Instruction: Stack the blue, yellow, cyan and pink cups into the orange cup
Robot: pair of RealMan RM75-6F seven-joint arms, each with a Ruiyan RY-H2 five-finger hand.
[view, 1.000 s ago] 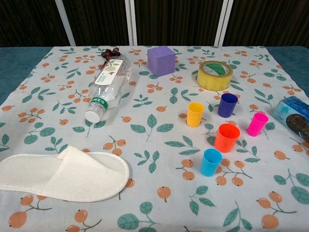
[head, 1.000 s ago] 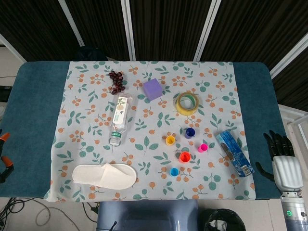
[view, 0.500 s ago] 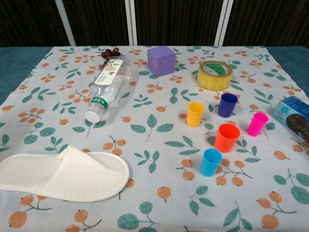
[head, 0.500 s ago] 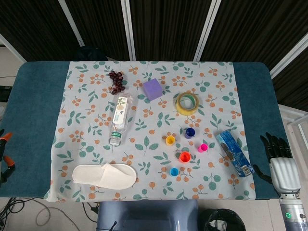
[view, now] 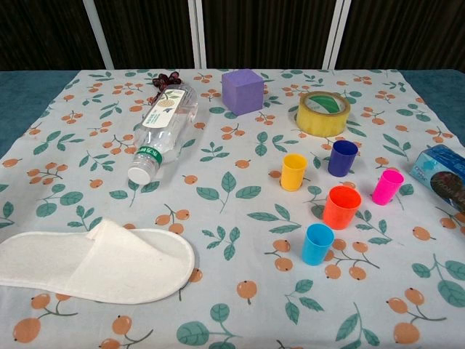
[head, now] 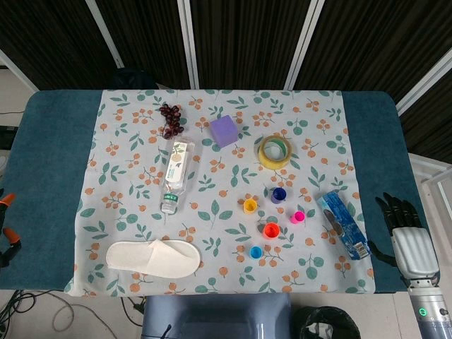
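Note:
Five small cups stand upright and apart on the floral cloth, right of centre. The orange cup (head: 271, 229) (view: 341, 207) is in the middle of the group. Around it are the yellow cup (head: 250, 205) (view: 293, 171), the dark blue cup (head: 279, 195) (view: 342, 158), the pink cup (head: 298, 217) (view: 387, 186) and the cyan cup (head: 256, 252) (view: 317, 243). My right hand (head: 404, 232) hovers over the table's right edge, fingers spread and holding nothing, well right of the cups. Only the head view shows it. My left hand is partly visible at the head view's left edge.
A blue snack packet (head: 344, 224) (view: 441, 171) lies between the cups and my right hand. Behind the cups are a tape roll (view: 322, 113) and a purple cube (view: 243, 91). A plastic bottle (view: 161, 127), dark grapes (head: 170, 120) and a white slipper (view: 94, 262) occupy the left.
My right hand has shifted slightly left, toward the table's edge. The cups and other objects have not moved.

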